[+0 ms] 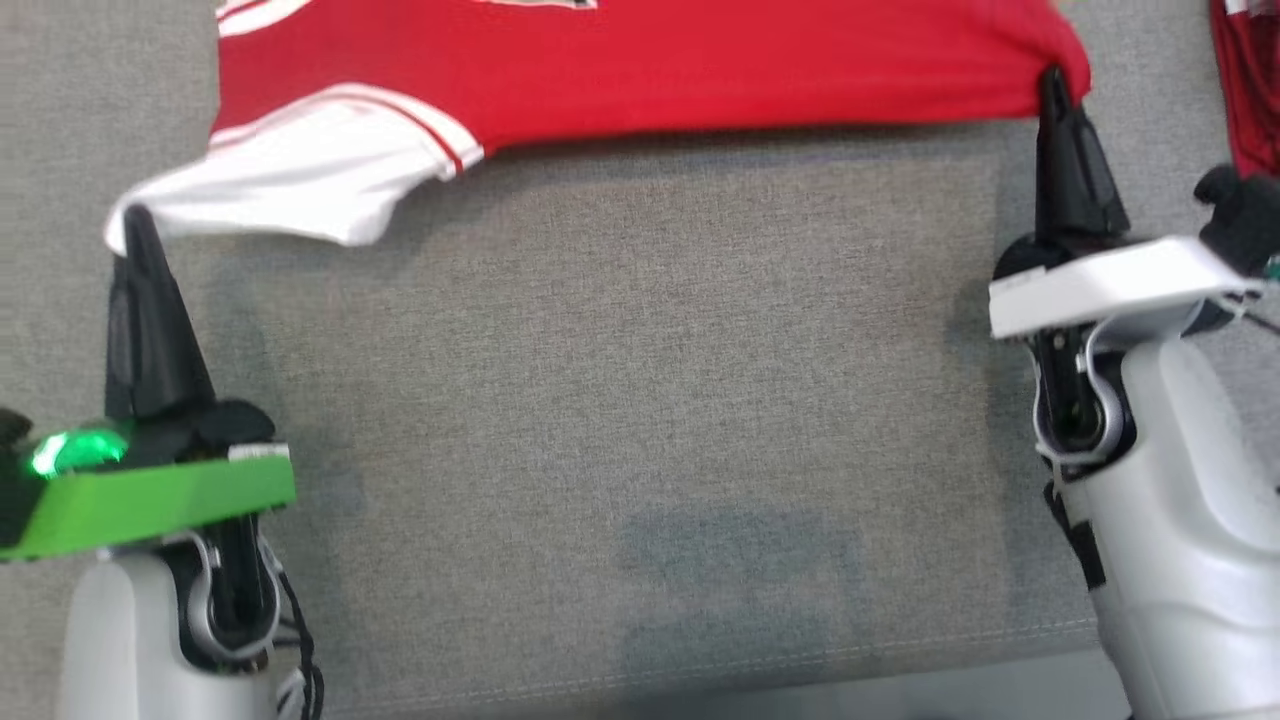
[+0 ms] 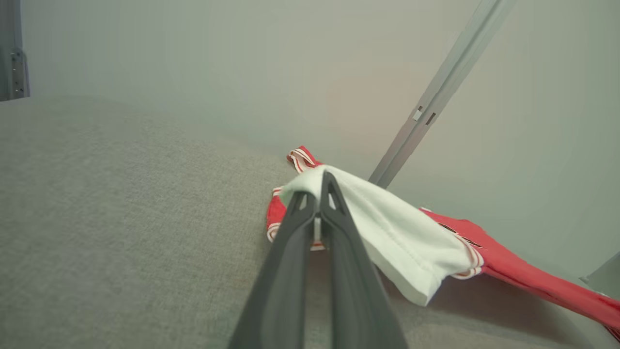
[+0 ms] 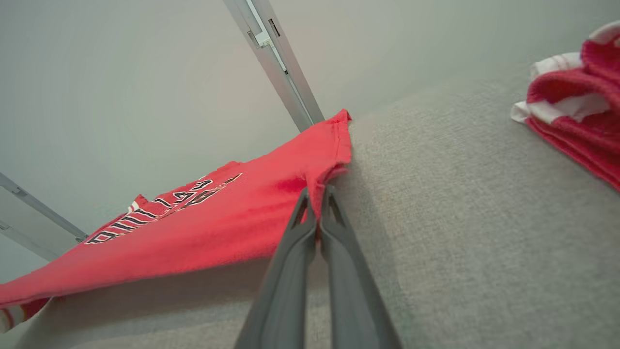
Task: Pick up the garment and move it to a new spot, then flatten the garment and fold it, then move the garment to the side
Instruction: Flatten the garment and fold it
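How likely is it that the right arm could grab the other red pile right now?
Probably not: the right gripper is shut on a corner of the jersey. The pile lies near, with bare grey cloth between.

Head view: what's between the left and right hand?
In the head view the held edge of the garment spans them: white sleeve at the left hand, red corner at the right hand. Below it the grey surface is bare.

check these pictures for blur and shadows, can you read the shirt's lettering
Head view: soft throughout, the shirt smeared at its edges; a dark shadow band on the grey cloth just below its hem. Left wrist view: jaws blurred close to the lens, the white sleeve fairly crisp. Right wrist view: lettering visible but slanted and unreadable; shadow beneath the raised shirt.
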Available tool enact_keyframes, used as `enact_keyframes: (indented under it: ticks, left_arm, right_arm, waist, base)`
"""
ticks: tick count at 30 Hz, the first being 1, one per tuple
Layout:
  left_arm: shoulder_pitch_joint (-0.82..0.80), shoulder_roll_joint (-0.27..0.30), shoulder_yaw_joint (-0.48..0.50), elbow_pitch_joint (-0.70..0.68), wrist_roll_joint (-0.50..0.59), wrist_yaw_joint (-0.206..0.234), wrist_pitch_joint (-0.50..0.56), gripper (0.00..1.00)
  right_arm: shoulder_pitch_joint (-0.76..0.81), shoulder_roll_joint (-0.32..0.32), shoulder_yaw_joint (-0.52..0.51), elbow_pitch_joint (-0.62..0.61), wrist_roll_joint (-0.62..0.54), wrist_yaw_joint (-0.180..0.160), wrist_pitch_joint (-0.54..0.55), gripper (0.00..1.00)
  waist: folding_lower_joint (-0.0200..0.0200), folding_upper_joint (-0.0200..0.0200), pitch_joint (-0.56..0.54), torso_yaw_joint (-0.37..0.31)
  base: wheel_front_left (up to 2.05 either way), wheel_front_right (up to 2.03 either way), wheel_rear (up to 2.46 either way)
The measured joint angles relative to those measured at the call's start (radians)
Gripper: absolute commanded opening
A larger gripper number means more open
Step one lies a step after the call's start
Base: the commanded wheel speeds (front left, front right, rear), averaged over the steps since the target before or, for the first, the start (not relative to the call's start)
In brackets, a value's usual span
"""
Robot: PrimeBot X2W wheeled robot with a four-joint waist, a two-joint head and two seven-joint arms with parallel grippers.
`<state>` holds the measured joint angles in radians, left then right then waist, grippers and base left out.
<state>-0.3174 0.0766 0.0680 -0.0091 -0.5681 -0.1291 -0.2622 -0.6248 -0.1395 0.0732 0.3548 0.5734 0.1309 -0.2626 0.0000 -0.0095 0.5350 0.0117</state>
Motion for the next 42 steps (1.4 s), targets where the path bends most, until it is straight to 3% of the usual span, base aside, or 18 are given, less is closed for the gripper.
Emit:
enact_keyframes:
  ticks: [9,25,33,42]
  left_arm:
    - [0.262,-0.026,0.002,0.034,-0.056,-0.002,0.0,0.0]
    - [0.527,-0.029,-0.016,0.033,-0.081,0.004,0.0,0.0]
    - [0.577,-0.029,-0.015,0.007,-0.076,0.013,0.001,0.0]
    - [0.496,-0.029,-0.07,0.047,-0.03,0.006,0.0,0.0]
  right_arm:
    - [0.3,0.048,-0.067,-0.133,-0.025,0.001,0.0,0.0]
    - [0.647,0.092,-0.112,-0.218,-0.036,0.001,0.001,0.0]
    - [0.718,0.092,-0.078,-0.189,0.023,0.001,0.001,0.0]
    - [0.69,0.091,-0.034,-0.091,0.033,0.001,0.001,0.0]
  waist:
    - [0.0,0.0,-0.134,0.012]
    - [-0.0001,0.0,-0.354,0.027]
    - [-0.0001,0.0,-0.413,0.009]
    - [-0.0001,0.0,-0.454,-0.007]
  base:
    - [0.0,0.0,0.0]
    - [0.0,0.0,0.0]
    - [0.0,0.0,0.0]
    - [0.0,0.0,0.0]
